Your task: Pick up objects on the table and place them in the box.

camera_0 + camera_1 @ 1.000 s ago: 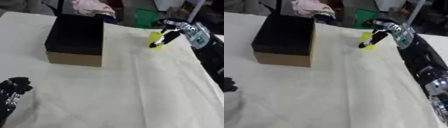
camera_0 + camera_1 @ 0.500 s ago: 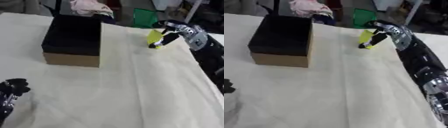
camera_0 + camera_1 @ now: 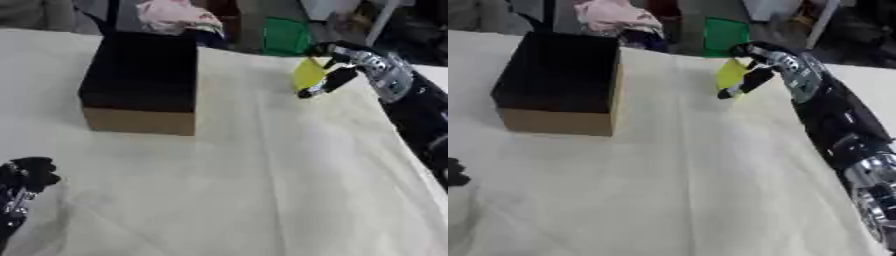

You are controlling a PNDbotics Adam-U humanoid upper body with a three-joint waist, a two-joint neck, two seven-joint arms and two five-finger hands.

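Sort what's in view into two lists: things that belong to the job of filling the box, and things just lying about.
Part of the job:
- yellow object, pinched in the right hand
- box, open, standing on the table

Just lying about:
- pink cloth beyond the table's far edge
- green thing beyond the far edge

The left hand idles at the lower left.
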